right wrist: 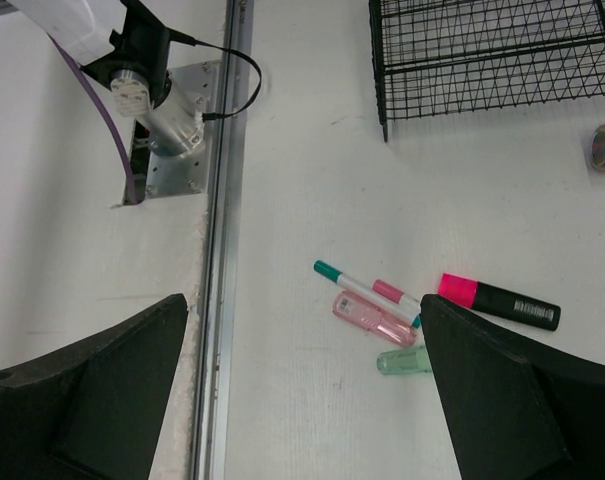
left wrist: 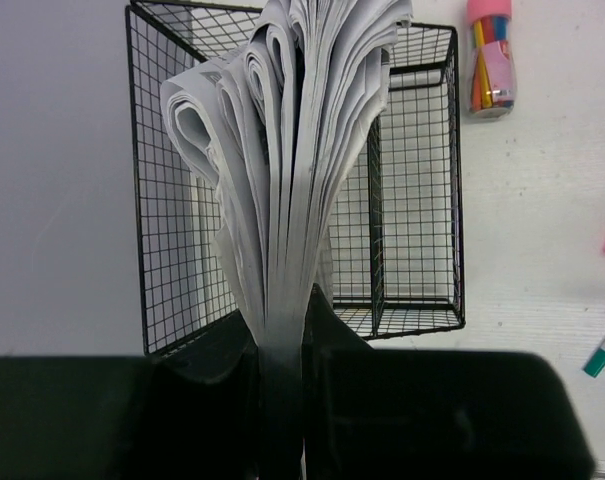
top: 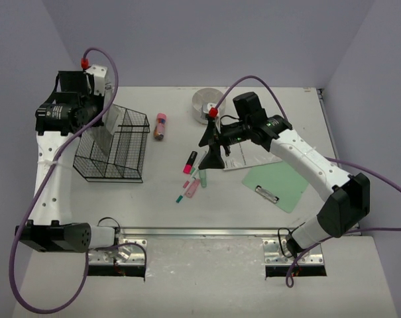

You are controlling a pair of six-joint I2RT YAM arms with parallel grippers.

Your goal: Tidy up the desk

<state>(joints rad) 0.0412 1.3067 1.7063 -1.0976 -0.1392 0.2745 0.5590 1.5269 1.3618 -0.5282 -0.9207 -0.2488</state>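
My left gripper [left wrist: 282, 345] pinching a paper sheaf [left wrist: 302, 150] over the wire basket [left wrist: 414, 200]; my right gripper [right wrist: 302, 310] wide above the pink highlighter [right wrist: 497, 298]

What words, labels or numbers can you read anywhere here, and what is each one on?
No text is legible.
The highlighter: white label with barcode-like marks, too small to read.
The pink tube: coloured label, blurred.
The printed sheet: print too small.
The stack of papers in the left pincer: only edges show.

off-white desk [top: 160, 199] – flat, rectangular, metal-railed
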